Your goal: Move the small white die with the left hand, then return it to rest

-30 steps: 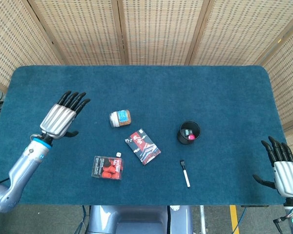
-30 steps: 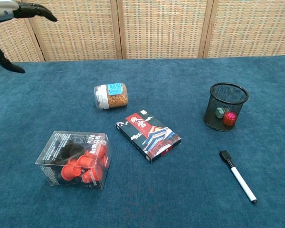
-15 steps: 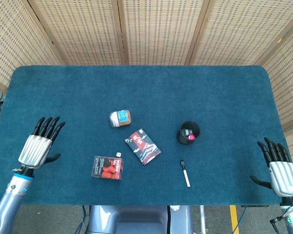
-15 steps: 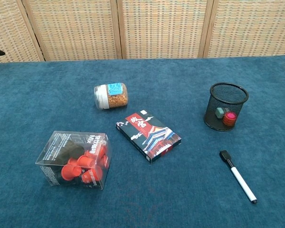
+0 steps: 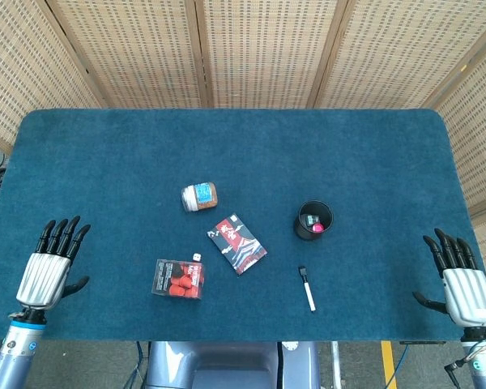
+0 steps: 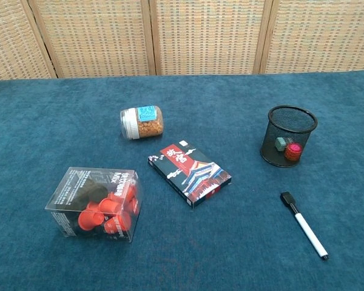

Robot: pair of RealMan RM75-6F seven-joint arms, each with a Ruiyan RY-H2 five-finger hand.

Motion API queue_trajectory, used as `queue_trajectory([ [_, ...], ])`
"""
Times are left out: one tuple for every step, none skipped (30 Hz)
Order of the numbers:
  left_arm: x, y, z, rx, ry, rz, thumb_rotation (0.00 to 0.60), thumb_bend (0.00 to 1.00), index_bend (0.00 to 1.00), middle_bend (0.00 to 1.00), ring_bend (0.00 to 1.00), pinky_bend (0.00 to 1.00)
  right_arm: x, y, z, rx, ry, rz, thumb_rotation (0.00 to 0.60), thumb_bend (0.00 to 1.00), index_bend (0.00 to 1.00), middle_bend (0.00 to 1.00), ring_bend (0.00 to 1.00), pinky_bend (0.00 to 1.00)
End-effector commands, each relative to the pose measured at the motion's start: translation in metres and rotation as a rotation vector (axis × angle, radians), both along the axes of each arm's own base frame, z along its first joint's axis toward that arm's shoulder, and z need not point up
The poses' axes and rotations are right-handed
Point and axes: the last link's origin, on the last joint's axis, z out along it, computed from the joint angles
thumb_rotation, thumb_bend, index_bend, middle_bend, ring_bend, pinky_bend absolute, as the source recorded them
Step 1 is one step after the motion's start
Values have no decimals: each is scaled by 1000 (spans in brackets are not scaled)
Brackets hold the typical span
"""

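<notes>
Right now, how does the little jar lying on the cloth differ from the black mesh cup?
The jar lies on its side, while the mesh cup stands upright. The jar is clear with a white lid and a blue label and holds orange-brown bits; the cup is black, open-topped wire mesh holding a pink thing and a greenish one. The jar sits left of the card box, the cup right. Both rest on the blue table, untouched by either hand.

Small white die (image 5: pixel 197 258) lies on the cloth, touching the clear box's (image 5: pixel 178 279) far edge
</notes>
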Motion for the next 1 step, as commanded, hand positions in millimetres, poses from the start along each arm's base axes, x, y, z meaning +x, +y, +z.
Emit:
queue_trajectory([
  [-4,0,0,-12,-4,19,600,54,66,0,0,0,1,0,-1,4,-1,4,600,156,47,0,0,0],
])
